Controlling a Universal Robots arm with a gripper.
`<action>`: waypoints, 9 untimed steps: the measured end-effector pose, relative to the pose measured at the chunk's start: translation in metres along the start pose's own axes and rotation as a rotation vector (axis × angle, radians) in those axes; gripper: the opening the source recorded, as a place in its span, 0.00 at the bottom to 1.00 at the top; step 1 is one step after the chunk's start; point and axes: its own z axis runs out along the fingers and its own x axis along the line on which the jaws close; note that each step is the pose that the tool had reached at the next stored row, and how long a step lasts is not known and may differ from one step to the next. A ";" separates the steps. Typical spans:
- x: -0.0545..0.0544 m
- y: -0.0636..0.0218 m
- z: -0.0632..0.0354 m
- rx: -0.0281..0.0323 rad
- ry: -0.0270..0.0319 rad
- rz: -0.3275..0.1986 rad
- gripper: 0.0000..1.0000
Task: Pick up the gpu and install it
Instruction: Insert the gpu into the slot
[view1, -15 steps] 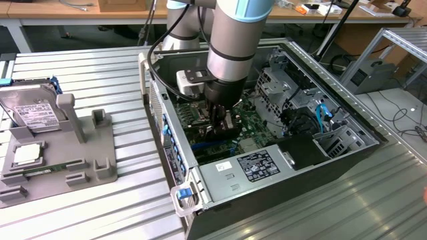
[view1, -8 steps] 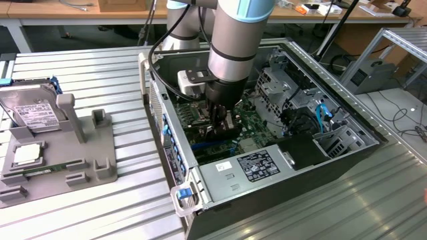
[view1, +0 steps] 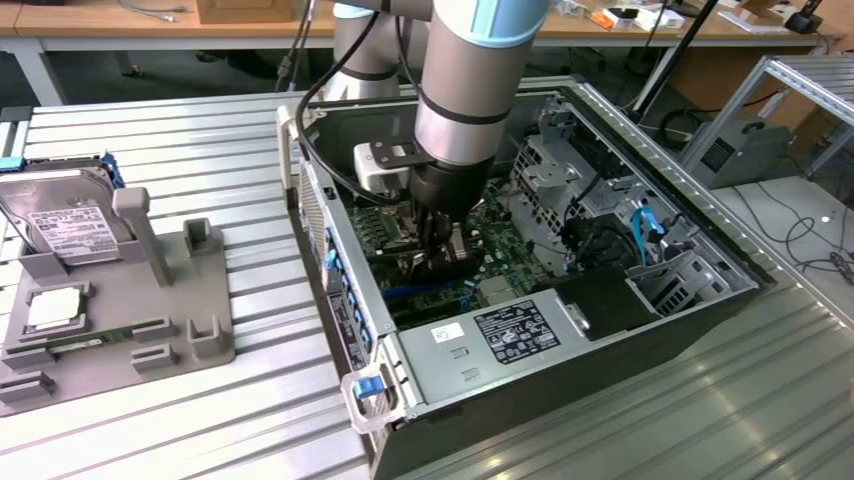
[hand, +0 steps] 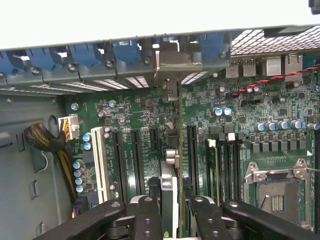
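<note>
Clamping the gpu (hand: 171, 197) edge-on between its fingers (hand: 145, 220), the tool (hand: 170, 222) is seen in the wrist view directly above the motherboard (hand: 235, 125). The card is held upright, in line with the black expansion slots (hand: 136, 160), and its silvery bracket end (hand: 172, 67) is positioned against the rear slot openings beside the blue retention clips (hand: 85, 54). Whether the card edge is fully seated in a slot cannot be told. A white slot (hand: 99, 160) and a bundle of braided cables (hand: 47, 142) are located to one side of the card, and the processor socket (hand: 275, 192) to the other.

In the exterior view, the tool (view1: 441, 240) is lowered into the open computer case (view1: 641, 130), which is laid on its side on the ribbed metal surface (view1: 200, 420). A labelled power supply (view1: 514, 330) is fitted at the near end of the case. On the exterior view's left, well apart from the case, a grey fixture tray (view1: 200, 335) is placed, with a hard drive (view1: 60, 215) propped in it and a memory stick (view1: 94, 340) lying near its front edge.
</note>
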 end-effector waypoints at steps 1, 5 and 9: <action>0.000 0.0000 0.0009 0.0001 0.0022 0.000 0.27; 0.000 -0.0003 0.0018 0.0007 0.0085 0.000 0.27; 0.000 -0.0004 0.0013 0.0010 0.0112 0.000 0.27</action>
